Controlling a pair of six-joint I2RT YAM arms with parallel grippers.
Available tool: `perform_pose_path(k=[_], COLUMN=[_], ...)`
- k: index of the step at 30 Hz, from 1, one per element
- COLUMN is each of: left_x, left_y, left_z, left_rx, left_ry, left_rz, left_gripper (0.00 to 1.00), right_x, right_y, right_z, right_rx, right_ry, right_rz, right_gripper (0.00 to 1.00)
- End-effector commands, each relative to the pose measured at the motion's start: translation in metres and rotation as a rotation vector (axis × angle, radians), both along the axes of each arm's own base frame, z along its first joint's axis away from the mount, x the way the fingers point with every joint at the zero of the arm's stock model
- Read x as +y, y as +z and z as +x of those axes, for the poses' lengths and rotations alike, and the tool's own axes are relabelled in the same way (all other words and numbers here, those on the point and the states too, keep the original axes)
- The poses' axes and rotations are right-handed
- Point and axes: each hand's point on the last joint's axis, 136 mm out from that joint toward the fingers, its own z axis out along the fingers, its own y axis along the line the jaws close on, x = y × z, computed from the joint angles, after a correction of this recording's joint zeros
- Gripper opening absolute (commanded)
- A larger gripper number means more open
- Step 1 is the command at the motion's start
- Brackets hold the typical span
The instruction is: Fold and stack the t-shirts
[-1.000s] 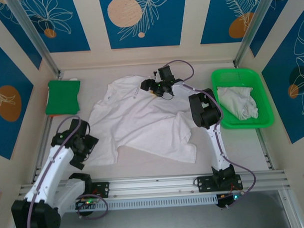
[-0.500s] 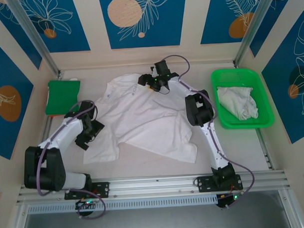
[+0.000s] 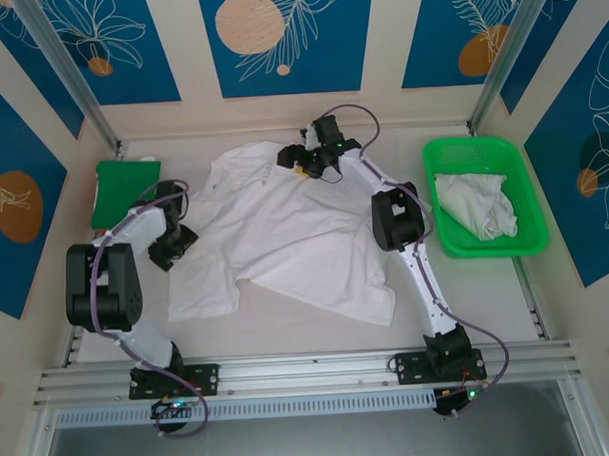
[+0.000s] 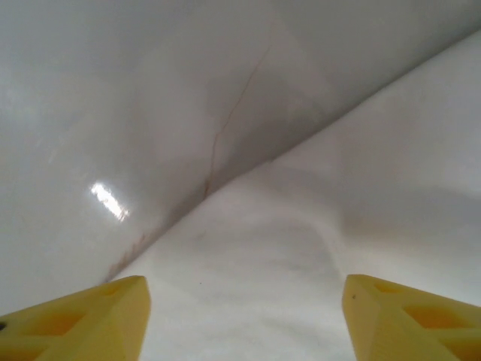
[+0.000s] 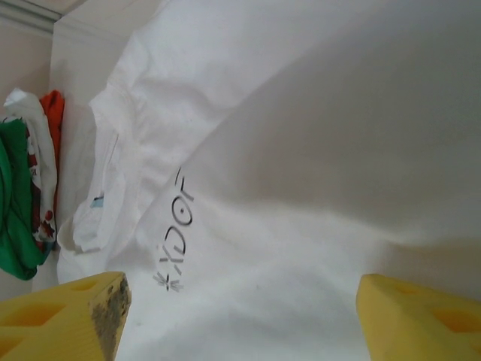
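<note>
Top external view: a white t-shirt (image 3: 285,239) lies spread flat on the table (image 3: 467,292). A second, crumpled t-shirt (image 3: 476,204) sits in the green tray (image 3: 490,250) at right, and a folded green cloth (image 3: 123,192) lies at far left. Right wrist view: the small dark chest print (image 5: 174,229) runs sideways, its letters not surely legible. The left arm reaches to the spread shirt's left edge, the left gripper (image 3: 172,245) with fingers parted and clasping nothing. The right arm stretches to the shirt's far side, the right gripper (image 3: 294,160) likewise spread.
</note>
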Motion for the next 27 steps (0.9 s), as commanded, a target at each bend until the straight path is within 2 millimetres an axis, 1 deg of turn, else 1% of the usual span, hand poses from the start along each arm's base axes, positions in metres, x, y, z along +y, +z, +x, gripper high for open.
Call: perform_pose_path(k=[1, 5, 8, 12, 14, 15, 16, 18, 20, 21, 24, 27], left_x=[0.010, 0.008, 0.005, 0.007, 0.006, 0.006, 0.006, 0.006, 0.007, 0.008, 0.013, 0.015], left_y=[-0.006, -0.019, -0.026, -0.035, -0.038, -0.038, -0.038, -0.033, -0.023, -0.016, 0.001, 0.007], left_z=[0.008, 0.015, 0.019, 0.015, 0.009, 0.007, 0.004, 0.004, 0.006, 0.007, 0.010, 0.007], left_rx=[0.036, 0.053, 0.064, 0.092, 0.101, 0.102, 0.100, 0.073, 0.052, 0.040, 0.003, 0.007], left_ry=[-0.053, -0.051, -0.050, -0.030, -0.012, -0.004, -0.001, -0.001, -0.007, -0.009, -0.015, -0.016], left_rz=[0.016, -0.019, -0.037, -0.044, -0.058, -0.066, -0.067, -0.063, -0.054, -0.047, -0.017, -0.011], left_gripper=[0.65, 0.58, 0.53, 0.41, 0.40, 0.41, 0.46, 0.60, 0.66, 0.67, 0.68, 0.64], right_x=[0.003, -0.007, -0.018, -0.040, -0.055, -0.064, -0.070, -0.085, -0.094, -0.097, -0.099, -0.101], right_y=[0.080, 0.117, 0.137, 0.144, 0.143, 0.142, 0.143, 0.141, 0.137, 0.135, 0.126, 0.119], right_z=[-0.012, -0.024, -0.036, -0.055, -0.065, -0.069, -0.073, -0.082, -0.090, -0.093, -0.103, -0.108], right_rx=[-0.130, -0.217, -0.261, -0.281, -0.280, -0.279, -0.281, -0.279, -0.272, -0.267, -0.251, -0.231], right_ry=[0.059, 0.037, 0.010, -0.040, -0.076, -0.095, -0.110, -0.133, -0.142, -0.142, -0.136, -0.139], right_rz=[0.051, 0.062, 0.064, 0.045, 0.033, 0.027, 0.023, 0.003, -0.016, -0.026, -0.041, -0.046], right_gripper=[0.80, 0.80, 0.80, 0.80, 0.80, 0.80, 0.80, 0.80, 0.80, 0.81, 0.81, 0.81])
